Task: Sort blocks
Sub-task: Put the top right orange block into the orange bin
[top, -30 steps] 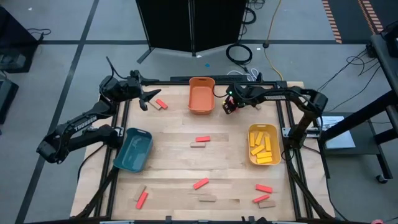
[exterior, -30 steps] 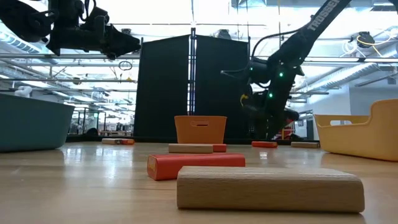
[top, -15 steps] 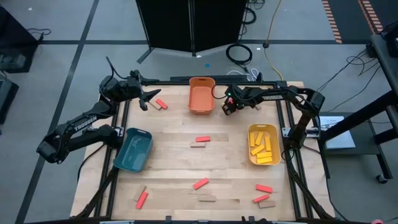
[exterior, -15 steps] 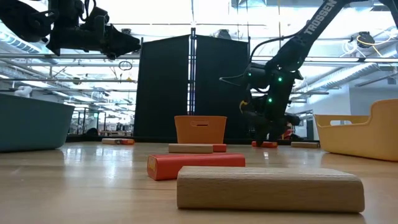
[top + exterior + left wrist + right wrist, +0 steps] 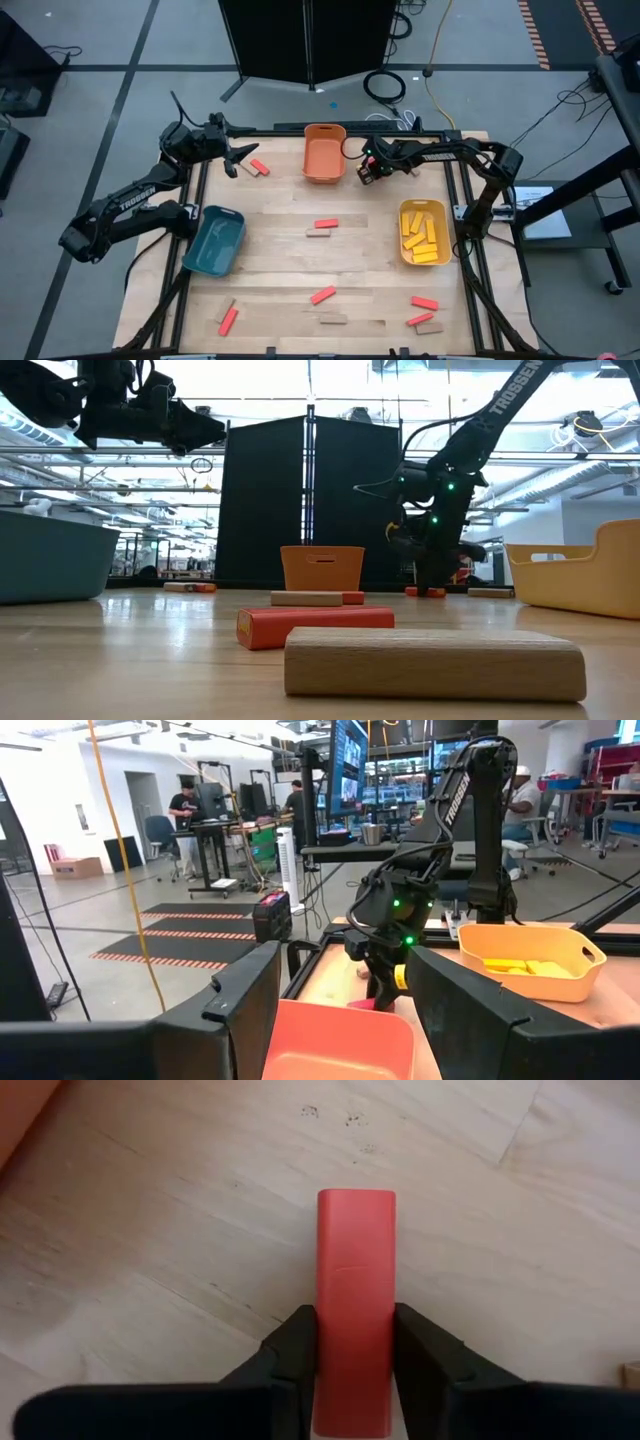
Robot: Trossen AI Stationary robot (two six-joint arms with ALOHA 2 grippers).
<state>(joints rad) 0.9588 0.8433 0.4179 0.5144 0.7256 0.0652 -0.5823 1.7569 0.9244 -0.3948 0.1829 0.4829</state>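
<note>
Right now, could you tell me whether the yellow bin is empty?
No. The yellow bin holds several yellow blocks, visible from above.

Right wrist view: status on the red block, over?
Right gripper down at the table, fingers shut on the red block, which lies flat beside the orange bin. Left gripper open, raised, waiting. Nothing in the way.
</note>
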